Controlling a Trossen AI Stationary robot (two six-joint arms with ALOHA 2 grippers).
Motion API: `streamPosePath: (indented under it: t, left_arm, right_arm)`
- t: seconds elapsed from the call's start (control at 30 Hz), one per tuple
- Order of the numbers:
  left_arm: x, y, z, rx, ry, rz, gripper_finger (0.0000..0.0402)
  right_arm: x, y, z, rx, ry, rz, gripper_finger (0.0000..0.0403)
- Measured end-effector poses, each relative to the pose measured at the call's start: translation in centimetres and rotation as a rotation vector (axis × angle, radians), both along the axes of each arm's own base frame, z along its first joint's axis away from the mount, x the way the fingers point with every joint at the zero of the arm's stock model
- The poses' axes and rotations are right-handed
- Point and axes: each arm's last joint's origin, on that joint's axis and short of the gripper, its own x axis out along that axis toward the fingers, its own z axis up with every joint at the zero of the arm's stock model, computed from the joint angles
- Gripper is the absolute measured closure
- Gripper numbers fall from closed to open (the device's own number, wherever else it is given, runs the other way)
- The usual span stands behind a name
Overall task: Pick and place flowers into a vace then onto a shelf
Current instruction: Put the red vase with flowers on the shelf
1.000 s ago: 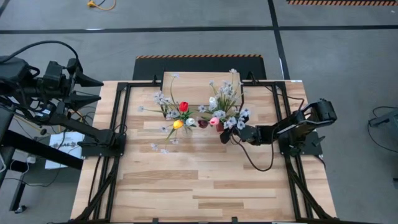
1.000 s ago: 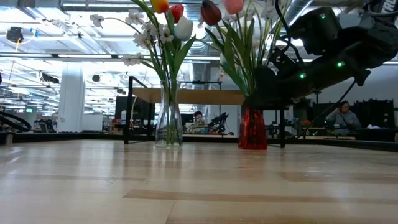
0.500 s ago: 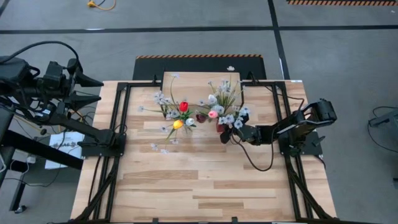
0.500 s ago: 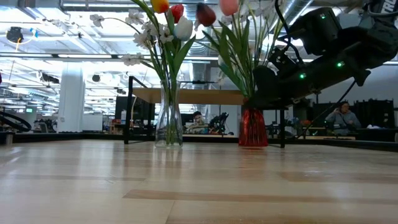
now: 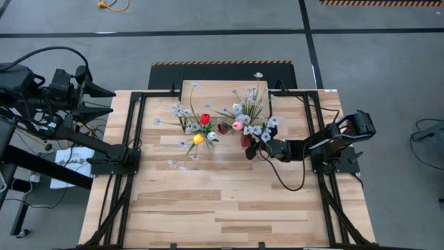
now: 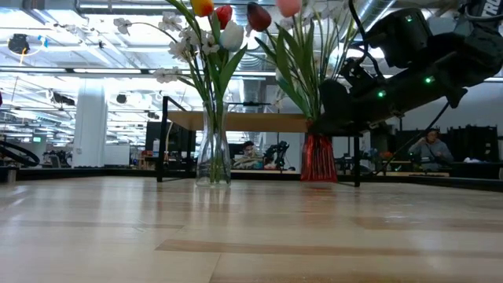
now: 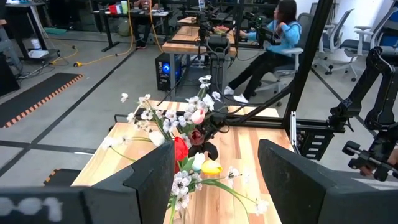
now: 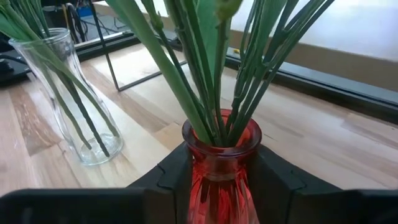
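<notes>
While the left gripper (image 5: 104, 99) waits well off to the table's left edge with its fingers parted and nothing between them, the high view puts the right gripper (image 5: 254, 148) right at the red ribbed glass vase (image 5: 245, 141), which stands on the plank-patterned wooden tabletop (image 5: 208, 201) just in front of the small light-wood shelf on black legs (image 5: 220, 92). That vase's tulips and white-lilac sprays (image 5: 244, 118) lean toward the shelf, so the lift must go up and away from the right arm.

From the low view, the red vase (image 6: 318, 157) stands upright with the shelf (image 6: 251, 121) behind and above it. A clear glass vase (image 6: 213, 155) with its own flowers stands beside it, apart, its blooms crowding the path.

Through the left wrist view, both bouquets (image 7: 186, 134) show far ahead.

At the right wrist, dark fingers (image 8: 177, 171) flank the vase (image 8: 221, 163) below its neck, seemingly touching; a firm hold cannot be confirmed.
</notes>
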Motion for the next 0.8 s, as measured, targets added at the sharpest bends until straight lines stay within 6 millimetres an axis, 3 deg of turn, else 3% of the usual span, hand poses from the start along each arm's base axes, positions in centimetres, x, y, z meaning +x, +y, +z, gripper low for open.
streamPosePath:
  t: [0.3,0.8]
  left_arm:
    - [0.0,0.0,0.0,0.0,0.0,0.0,0.0182]
    - [0.0,0.0,0.0,0.0,0.001,0.0,0.0182]
  right_arm:
    - [0.1,0.2,0.2,0.0,-0.019,0.006,0.0283]
    - [1.0,2.9,1.9,-0.105,-0.048,0.07,0.0284]
